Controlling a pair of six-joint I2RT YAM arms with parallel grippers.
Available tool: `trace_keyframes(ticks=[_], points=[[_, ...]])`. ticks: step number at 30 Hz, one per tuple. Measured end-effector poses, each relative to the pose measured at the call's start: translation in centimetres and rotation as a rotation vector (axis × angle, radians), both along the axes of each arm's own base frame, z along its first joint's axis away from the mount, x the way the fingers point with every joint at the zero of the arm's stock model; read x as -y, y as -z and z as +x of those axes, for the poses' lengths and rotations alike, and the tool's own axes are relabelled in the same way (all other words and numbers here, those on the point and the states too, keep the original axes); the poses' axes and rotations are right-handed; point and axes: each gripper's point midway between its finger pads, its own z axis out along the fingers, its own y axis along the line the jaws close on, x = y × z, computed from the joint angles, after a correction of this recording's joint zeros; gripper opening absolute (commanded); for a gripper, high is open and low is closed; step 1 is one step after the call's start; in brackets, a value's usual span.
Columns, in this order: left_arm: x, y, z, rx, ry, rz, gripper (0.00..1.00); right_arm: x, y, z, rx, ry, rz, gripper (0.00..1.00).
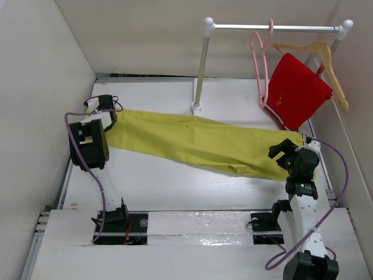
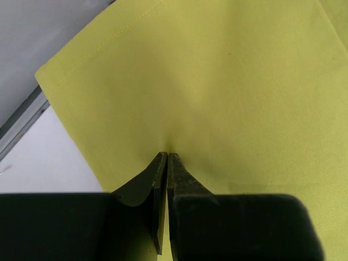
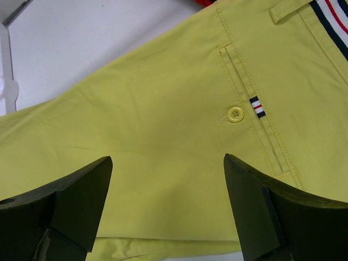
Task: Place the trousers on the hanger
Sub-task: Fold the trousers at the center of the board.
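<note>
No words, brand names or numbers can be read in any view. The closest thing to a label is a small woven tab (image 3: pixel 257 106) on the yellow-green trousers (image 3: pixel 136 125), just right of the pocket button (image 3: pixel 235 113) and beside the pocket slit. It carries only dark, white and red stripes, with no letters. The same stripes run along the waistband trim (image 3: pixel 331 24) at the far right of the right wrist view. The red garment (image 1: pixel 300 87) hanging at the far right bears a tiny pale mark (image 1: pixel 284 98), too small to tell whether it is lettering.
</note>
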Motion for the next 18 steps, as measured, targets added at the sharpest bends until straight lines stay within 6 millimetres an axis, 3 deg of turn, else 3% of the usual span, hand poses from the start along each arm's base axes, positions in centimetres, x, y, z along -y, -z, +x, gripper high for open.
trace_keyframes(ticks=[11,13,15,17,18], points=[[0.2,-0.1,-9.9,-0.134,-0.059,-0.037,0.00,-1.3,-2.7,-1.1,0.103,-0.052,-0.002,0.86],[0.0,-0.7,-12.2,-0.148,-0.091,-0.064,0.00,-1.5,-2.4,-1.1,0.090,-0.063,0.001,0.65],[0.0,-1.8,-12.8,-0.116,-0.109,-0.085,0.00,-1.8,-2.0,-1.1,0.072,-0.085,0.006,0.28],[0.5,-3.9,-12.0,-0.036,-0.098,-0.099,0.04,-2.4,-1.4,-1.0,0.048,-0.120,0.021,0.12],[1.2,-5.2,-11.4,0.009,-0.074,-0.095,0.12,-2.6,-1.1,-1.0,0.037,-0.140,0.025,0.05]])
